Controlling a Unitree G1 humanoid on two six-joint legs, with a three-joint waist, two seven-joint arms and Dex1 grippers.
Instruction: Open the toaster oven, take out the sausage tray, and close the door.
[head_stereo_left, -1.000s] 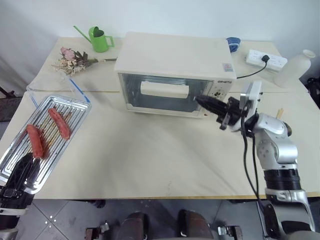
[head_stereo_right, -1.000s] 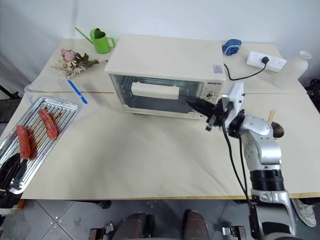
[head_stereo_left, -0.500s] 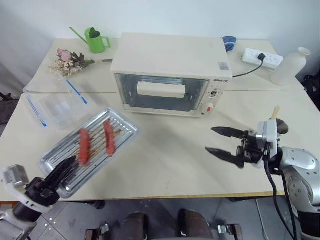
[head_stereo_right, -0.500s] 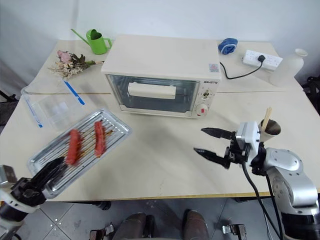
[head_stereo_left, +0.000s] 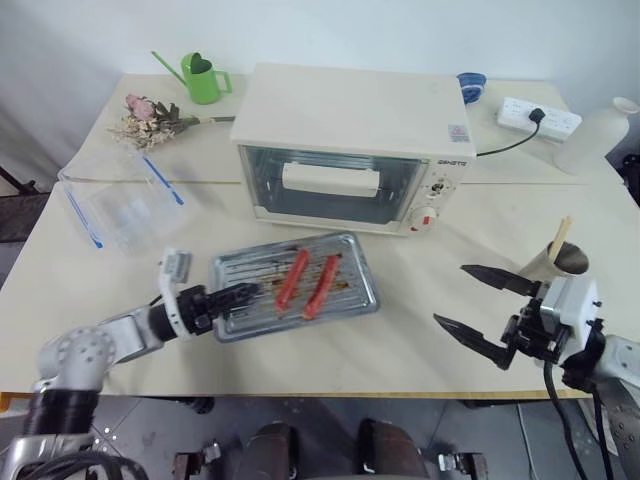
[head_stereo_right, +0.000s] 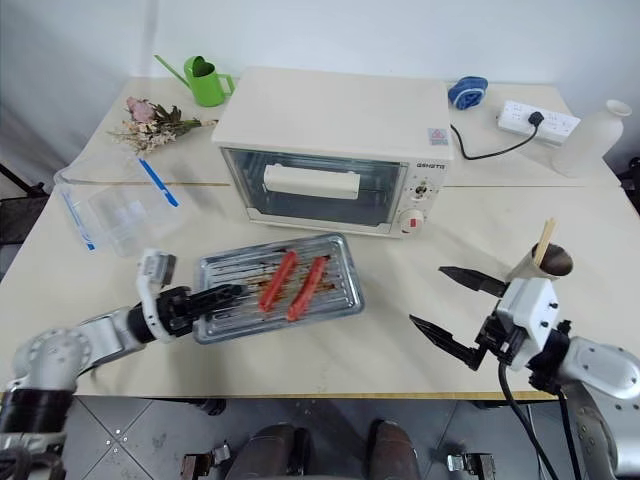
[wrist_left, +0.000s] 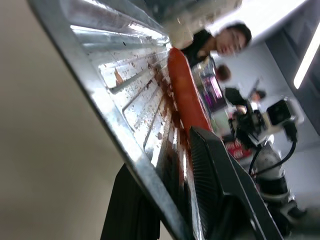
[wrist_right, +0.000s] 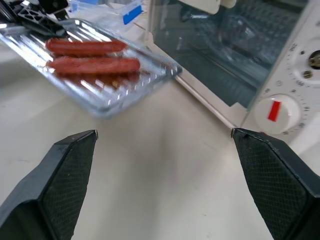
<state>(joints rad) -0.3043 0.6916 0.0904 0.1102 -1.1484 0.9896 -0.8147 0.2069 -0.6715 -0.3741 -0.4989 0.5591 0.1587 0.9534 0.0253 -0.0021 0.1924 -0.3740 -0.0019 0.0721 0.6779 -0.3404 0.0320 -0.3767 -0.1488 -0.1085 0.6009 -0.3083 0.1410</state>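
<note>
Now the left arm reaches in low from the bench's near left edge, its gripper (head_stereo_left: 232, 297) pointing roughly level toward the right, jaws clenched on the left end of the sausage tray (head_stereo_left: 345, 268). That tray sits just in front of the toaster oven (head_stereo_left: 350, 115), slightly toward the oven's left side, with two red sausages (head_stereo_left: 292, 278) lying side by side on its ridged, stained base; whether the tray rests flat on the bench (head_stereo_left: 400, 320) or is held a little above it cannot be told. The oven's door (head_stereo_left: 330, 186) is shut, its bar handle across the glass. The right arm comes in from the near right corner, in front of the oven's knob side and well apart from it; its gripper (head_stereo_left: 482, 312) points level toward the left, jaws spread wide and holding nothing. In the left wrist view the tray's rim runs between the two black fingers (wrist_left: 220, 190), one above and one below.
</note>
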